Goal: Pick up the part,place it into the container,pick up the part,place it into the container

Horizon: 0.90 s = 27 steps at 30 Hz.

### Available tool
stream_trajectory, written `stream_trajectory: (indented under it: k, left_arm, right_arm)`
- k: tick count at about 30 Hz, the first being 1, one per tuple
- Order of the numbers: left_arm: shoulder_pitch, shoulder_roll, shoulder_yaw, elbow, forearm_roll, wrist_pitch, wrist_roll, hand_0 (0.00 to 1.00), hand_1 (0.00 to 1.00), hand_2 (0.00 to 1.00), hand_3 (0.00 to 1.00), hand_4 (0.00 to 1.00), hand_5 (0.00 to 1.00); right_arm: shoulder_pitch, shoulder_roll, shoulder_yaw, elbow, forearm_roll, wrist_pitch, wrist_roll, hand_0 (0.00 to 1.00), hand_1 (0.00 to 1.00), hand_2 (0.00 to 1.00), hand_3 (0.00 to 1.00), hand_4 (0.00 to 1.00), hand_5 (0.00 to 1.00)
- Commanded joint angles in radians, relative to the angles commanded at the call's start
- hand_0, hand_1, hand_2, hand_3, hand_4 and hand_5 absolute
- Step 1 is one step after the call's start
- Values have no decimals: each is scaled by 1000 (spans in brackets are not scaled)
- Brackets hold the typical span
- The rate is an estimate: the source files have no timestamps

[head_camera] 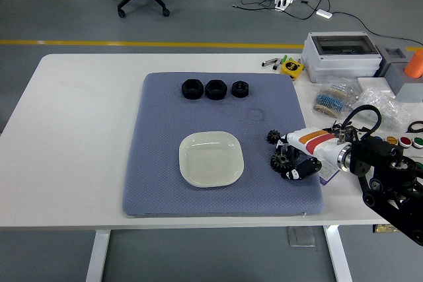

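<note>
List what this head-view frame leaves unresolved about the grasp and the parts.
- Right hand on the larger gear: the fingers cover the contact, so a firm grasp cannot be confirmed.
- Smaller gear: just beyond the fingertip; too small to read its teeth.
- Three black nuts: threads too small to see.
- Left hand: out of view.
- Plate: looks empty.

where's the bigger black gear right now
In the head view the larger gear lies on the blue mat, right of the white dish, with the right hand closing around it and the small gear just behind.
</note>
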Motion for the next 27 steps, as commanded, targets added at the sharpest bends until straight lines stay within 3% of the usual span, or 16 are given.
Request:
stream_trajectory:
  k: [3,4,19,27]
  left_arm:
    - [-1,-1,0,0,-2,0,0,738,715,740,599,657,634]
    - [-2,-1,0,0,-2,0,-1,737,715,739,598,656,633]
    - [-3,-2,-2,0,-1,-1,1,737,715,737,598,654,634]
    - [-1,-1,-1,0,-2,-2,2,737,714,737,598,654,634]
  right_arm:
    - [-3,-3,4,5,8,-2,0,101,163,304,456,647,434]
    - [-4,-5,5,8,10,-3,0,24,53,192,359,705,415]
    - [-6,-4,48,82,-13,0,-17,5,33,162,324,727,417]
    - [22,19,46,154,-33,7,-25,2,28,155,321,738,406]
